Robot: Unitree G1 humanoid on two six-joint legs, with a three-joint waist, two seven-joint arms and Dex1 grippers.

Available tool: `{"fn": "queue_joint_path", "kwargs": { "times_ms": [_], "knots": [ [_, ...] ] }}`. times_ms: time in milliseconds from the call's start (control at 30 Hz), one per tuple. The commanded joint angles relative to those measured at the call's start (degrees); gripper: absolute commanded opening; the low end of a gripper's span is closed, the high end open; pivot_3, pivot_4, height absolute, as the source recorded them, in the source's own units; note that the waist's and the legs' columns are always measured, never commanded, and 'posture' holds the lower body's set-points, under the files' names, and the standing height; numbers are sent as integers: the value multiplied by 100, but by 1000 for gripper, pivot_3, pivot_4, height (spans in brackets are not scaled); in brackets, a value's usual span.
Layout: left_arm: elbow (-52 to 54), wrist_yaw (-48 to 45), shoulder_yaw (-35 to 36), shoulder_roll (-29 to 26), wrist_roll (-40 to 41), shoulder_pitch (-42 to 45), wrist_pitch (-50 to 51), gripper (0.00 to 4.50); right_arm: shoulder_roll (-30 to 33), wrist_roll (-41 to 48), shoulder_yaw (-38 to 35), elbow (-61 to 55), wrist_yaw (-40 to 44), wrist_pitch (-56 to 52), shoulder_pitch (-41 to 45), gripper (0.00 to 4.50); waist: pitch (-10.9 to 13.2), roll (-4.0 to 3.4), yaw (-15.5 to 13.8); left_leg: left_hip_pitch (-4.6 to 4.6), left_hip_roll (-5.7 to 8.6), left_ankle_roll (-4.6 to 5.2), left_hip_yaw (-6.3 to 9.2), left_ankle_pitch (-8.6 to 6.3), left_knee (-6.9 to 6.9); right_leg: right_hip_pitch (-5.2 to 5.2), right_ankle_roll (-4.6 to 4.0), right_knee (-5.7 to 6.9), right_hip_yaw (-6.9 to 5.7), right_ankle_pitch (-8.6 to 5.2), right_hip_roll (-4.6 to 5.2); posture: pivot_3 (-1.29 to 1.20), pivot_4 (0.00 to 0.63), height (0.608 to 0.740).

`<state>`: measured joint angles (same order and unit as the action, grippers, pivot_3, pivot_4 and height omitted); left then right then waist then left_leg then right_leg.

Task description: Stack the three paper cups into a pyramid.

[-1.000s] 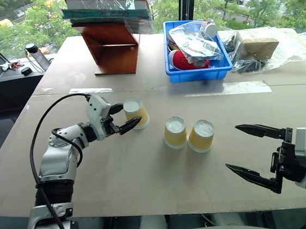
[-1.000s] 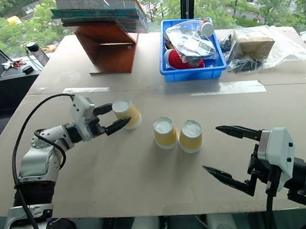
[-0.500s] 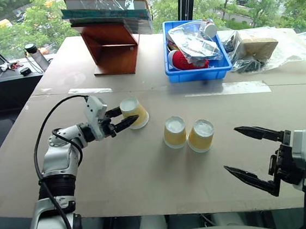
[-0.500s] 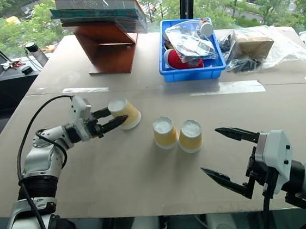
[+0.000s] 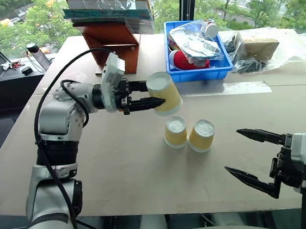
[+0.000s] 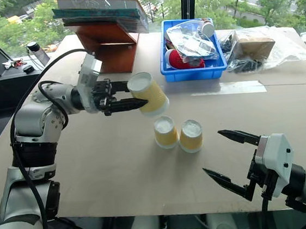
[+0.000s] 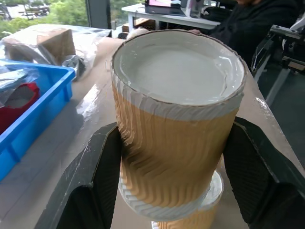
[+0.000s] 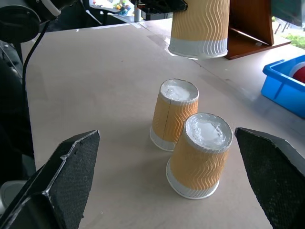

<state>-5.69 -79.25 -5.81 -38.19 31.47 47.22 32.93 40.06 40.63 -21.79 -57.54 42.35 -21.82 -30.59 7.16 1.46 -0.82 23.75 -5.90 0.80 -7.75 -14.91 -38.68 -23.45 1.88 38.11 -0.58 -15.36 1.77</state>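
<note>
We see the left end effector pinching one upside-down paper cup in the air, at about 11 o'clock above the two cups standing touching on the surface. The right end effector hangs spread wide at their 4 o'clock.

Closed left end effector around third paper cup | lifted cup off worktop, bottom-up and tilted | carried away from left edge toward the other cups, now in air just behind the two standing cups | left arm raised and swung toward worktop's middle
</note>
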Motion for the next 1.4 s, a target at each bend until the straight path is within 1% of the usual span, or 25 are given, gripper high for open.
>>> {"fn": "queue_joint_path", "kwargs": {
  "times_ms": [33, 100, 233, 433, 600, 733, 800, 833, 867, 900, 1033, 1200, 1367, 1400],
  "knots": [
    [120, -178, -358, 70, -75, 396, 340, 2603, -27, -82, -144, -246, -109, 334, -216, 4500, 0, 0, 2, 0, 7, 0, 13, 0, 0, 0, 0, 1, 3, 0, -1, 0, 150, 740],
    [103, -296, -587, 88, -185, 505, 387, 2603, -27, -109, -181, -246, -159, 520, -431, 4500, 0, 0, 3, -2, 30, 0, 48, 0, 0, 0, 1, 3, 14, 0, -1, 0, 150, 740],
    [-14, -381, -829, 212, -391, 608, 266, 2603, 0, -175, -182, -246, -285, 842, -792, 4500, 0, 0, 4, 0, 94, 1, 174, -1, 1, 1, 2, 6, 40, 0, -7, 0, 150, 740],
    [-95, -285, -1050, 534, -749, 528, -153, 2603, -14, -105, -158, -246, -450, 1235, -1080, 4500, 1, 1, -1, 0, 101, 23, 197, -13, -1, 2, 3, 11, 39, 0, -6, 0, 150, 740],
    [-131, -216, -1098, 695, -912, 483, -233, 2603, -74, 91, -549, -236, -319, 1288, -1272, 4500, 1, 0, -3, 0, 103, 25, 210, -14, -2, 2, 3, 11, 39, 0, -7, 0, 150, 740],
    [-135, -266, -1159, 706, -990, 461, -182, 2603, -22, 222, -924, -35, -19, 1257, -1319, 4500, 1, 0, 0, -1, 103, 25, 215, -14, -2, 2, 2, 13, 41, 0, -8, 0, 150, 740],
    [-124, -246, -1159, 710, -1026, 426, -213, 3540, 94, 297, -1084, 204, 237, 1240, -1228, 4500, 1, 0, 0, -1, 103, 26, 217, -14, -2, 2, 2, 13, 41, 0, -8, 0, 150, 740],
    [-93, -282, -1154, 701, -997, 404, -191, 3848, 148, 352, -1156, 313, 358, 1223, -1178, 4500, 1, 0, -2, -2, 104, 26, 217, -15, -2, 2, 2, 13, 42, 0, -8, 0, 150, 740],
    [-72, -288, -1139, 696, -977, 390, -175, 4313, 200, 440, -1237, 426, 464, 1204, -1117, 4500, 1, 0, -2, -2, 104, 26, 217, -15, -3, 3, 2, 13, 44, 0, -8, 0, 150, 740],
    [-47, -290, -1129, 679, -964, 378, -146, 4463, 255, 530, -1332, 547, 572, 1183, -1053, 4500, 1, 0, -1, -2, 105, 26, 216, -15, -3, 3, 2, 13, 45, 0, -9, 0, 150, 740],
    [51, -266, -1061, 621, -908, 313, -52, 4463, 576, 834, -1707, 1048, 1020, 1021, -703, 4500, 3, -2, -3, -2, 106, 27, 218, -15, -3, 5, 2, 14, 43, 0, -10, 0, 150, 740],
    [273, -211, -877, 538, -722, 248, 104, 4463, 1080, 1095, -1886, 1591, 1572, 754, -164, 4500, 4, -3, 0, -5, 111, 27, 223, -15, -4, 8, 2, 14, 48, 0, -11, 0, 150, 740],
    [575, -255, -435, 185, -414, 16, 294, 4463, 1354, 1255, -1980, 2019, 1914, 522, 319, 4500, 7, -5, 3, -3, 114, 27, 232, -15, -4, 9, 2, 14, 44, 0, -14, 0, 150, 740],
    [661, -258, -338, 111, -309, -68, 381, 4463, 1376, 1251, -1985, 2094, 1970, 489, 395, 4500, 7, -6, 8, -4, 125, 27, 263, -15, -4, 9, 2, 14, 50, 0, -20, 0, 150, 740]
  ]
}}
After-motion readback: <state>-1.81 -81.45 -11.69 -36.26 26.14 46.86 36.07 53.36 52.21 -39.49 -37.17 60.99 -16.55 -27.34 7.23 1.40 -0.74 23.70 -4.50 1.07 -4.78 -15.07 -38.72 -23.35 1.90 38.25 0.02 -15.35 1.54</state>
